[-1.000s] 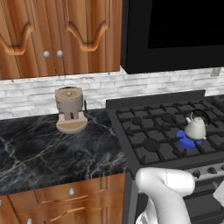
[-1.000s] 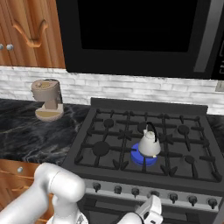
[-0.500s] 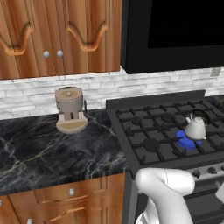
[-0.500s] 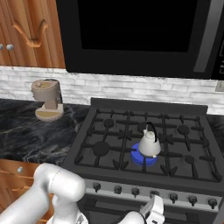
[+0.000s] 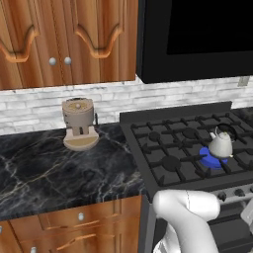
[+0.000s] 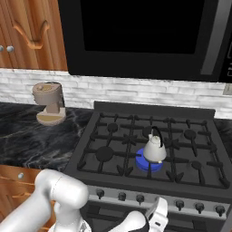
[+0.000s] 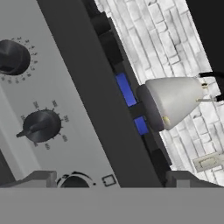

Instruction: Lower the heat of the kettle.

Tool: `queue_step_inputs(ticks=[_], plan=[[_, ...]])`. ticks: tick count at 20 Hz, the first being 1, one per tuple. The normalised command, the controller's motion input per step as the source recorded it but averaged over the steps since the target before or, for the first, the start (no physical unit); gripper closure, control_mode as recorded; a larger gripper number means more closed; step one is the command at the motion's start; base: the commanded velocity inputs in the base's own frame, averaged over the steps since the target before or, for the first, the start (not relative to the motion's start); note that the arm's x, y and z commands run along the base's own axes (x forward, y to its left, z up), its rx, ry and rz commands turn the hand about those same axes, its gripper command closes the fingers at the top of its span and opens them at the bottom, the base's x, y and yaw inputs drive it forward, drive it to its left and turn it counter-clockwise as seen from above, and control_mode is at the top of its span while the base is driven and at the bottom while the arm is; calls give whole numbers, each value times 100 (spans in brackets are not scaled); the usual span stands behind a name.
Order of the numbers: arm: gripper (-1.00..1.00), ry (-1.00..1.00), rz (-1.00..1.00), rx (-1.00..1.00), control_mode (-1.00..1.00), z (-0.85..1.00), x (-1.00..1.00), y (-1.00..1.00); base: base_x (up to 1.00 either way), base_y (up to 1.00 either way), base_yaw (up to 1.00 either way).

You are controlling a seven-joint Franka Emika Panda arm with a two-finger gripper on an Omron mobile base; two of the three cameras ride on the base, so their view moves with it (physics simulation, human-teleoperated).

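Left base view. A black marble-veined bench [image 5: 54, 173] fills the left centre of the frame, with wooden drawers below it and wooden wall cabinets [image 5: 69, 39] across the upper left. A white brick backsplash [image 5: 123, 96] runs behind the bench. A beige cylindrical coffee machine [image 5: 78, 123] stands on the bench at left centre. A black gas stove with cast grates [image 5: 173, 148] occupies the right centre, under a black microwave [image 5: 197, 34] at upper right. The small silvery-white kettle with a dark arched handle [image 5: 220, 144] sits on a front burner at the right edge, over a blue flame [image 5: 212, 159].

Right base view. The kettle [image 6: 154, 148] stands near the frame centre on the stove [image 6: 108, 149], on the blue flame [image 6: 148, 164]. A row of dark control knobs [image 6: 140, 198] runs along the stove front at lower centre. The pincer [image 6: 158, 216] is at the bottom centre, just below the knob row; whether it is open or closed cannot be told. The coffee machine [image 6: 49, 102] is at left centre on the bench [image 6: 27, 136].

Hand view. The frame is rolled. The grey stove front panel [image 7: 39, 78] fills the left, carrying dark knobs [image 7: 40, 126] ringed by small markings too fine to read. The kettle [image 7: 175, 103] appears at right centre, lying sideways in the frame, against the backsplash [image 7: 153, 35]. The pincer fingertips [image 7: 39, 178] stand apart at the bottom, holding nothing.
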Motion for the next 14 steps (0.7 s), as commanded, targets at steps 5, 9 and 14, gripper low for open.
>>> queue_step_inputs(ticks=[5,9,14], plan=[[-100,2,-3,-3,-100,-10,17,0,0,0,0],[-100,0,0,-1,-100,-15,15,0,0,0,0],[-100,0,0,0,-100,-15,14,0,0,0,0]])
